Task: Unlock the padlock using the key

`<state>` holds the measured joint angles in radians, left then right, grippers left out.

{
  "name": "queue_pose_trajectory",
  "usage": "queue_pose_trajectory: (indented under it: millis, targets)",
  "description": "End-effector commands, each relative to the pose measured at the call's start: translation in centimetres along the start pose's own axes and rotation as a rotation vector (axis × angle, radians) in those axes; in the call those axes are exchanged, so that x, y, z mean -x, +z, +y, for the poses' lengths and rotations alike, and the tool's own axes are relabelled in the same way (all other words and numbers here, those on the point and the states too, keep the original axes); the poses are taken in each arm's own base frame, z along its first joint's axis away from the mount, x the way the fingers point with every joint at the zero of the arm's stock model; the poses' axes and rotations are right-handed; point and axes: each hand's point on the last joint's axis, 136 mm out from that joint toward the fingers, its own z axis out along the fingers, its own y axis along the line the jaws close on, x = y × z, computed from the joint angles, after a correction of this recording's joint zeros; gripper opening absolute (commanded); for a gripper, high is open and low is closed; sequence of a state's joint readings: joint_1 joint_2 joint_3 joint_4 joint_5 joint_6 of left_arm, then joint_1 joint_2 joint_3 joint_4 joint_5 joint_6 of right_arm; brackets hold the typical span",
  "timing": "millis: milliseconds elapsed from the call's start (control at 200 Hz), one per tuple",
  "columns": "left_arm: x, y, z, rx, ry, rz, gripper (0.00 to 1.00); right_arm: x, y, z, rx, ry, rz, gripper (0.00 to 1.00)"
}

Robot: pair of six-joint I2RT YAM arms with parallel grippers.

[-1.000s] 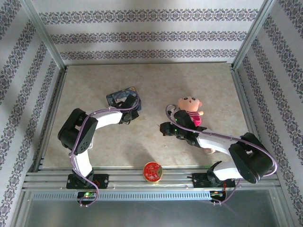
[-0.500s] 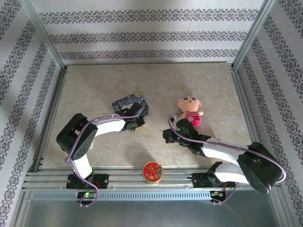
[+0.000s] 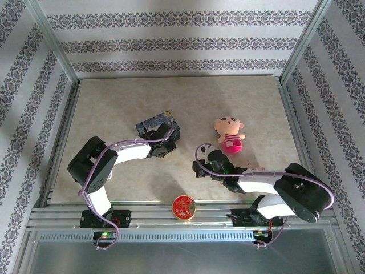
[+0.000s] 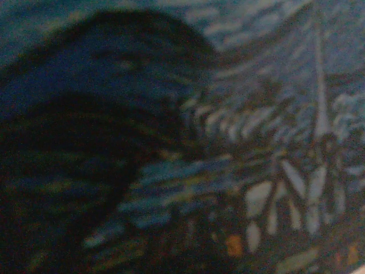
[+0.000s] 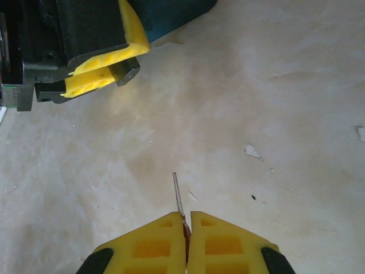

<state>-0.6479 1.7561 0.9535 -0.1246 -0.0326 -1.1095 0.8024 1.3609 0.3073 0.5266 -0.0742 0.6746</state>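
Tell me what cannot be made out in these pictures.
The padlock: right wrist view, mostly covered by the left gripper's yellow fingers; keyhole unseen.
The key: same view, its head buried between the right gripper's pads.
The blue tin: left wrist view, blurred, too close.
Top view: padlock and key too small.

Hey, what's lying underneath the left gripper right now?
The blue painted tin lies partly under the left gripper, with its near part covered by the arm. The fingers pinch a small dark piece, likely the padlock; most of it is covered.
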Motion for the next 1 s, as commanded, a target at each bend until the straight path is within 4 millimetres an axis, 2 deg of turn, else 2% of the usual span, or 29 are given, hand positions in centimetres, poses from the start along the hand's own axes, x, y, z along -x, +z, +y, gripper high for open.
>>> queue_pose_trajectory:
  millis: [0, 125, 165, 395, 785, 994]
  targets:
    - [-0.1, 0.3, -1.3, -0.052, -0.041, 0.019, 0.01, 1.8, 0.6, 1.6, 0.057, -0.009, -0.082, 0.0]
    - [-0.2, 0.4, -1.3, -0.057, -0.047, 0.03, 0.01, 1.6, 1.8, 1.9, 0.08, 0.0, -0.07, 0.0]
    - [-0.1, 0.4, -1.2, -0.056, -0.048, 0.028, 0.01, 2.9, 2.3, 3.2, 0.118, 0.002, -0.098, 0.0]
    - [0.1, -0.1, -1.3, -0.063, -0.058, 0.024, 0.02, 3.5, 4.2, 4.8, 0.164, -0.034, -0.15, 0.0]
    - [0.2, -0.2, -1.6, -0.082, -0.069, 0.029, 0.03, 2.6, 6.3, 3.6, 0.086, -0.079, -0.148, 0.0]
    - [0.1, -0.2, -1.5, -0.081, -0.074, 0.035, 0.03, 3.0, 6.6, 3.2, 0.068, -0.085, -0.19, 0.0]
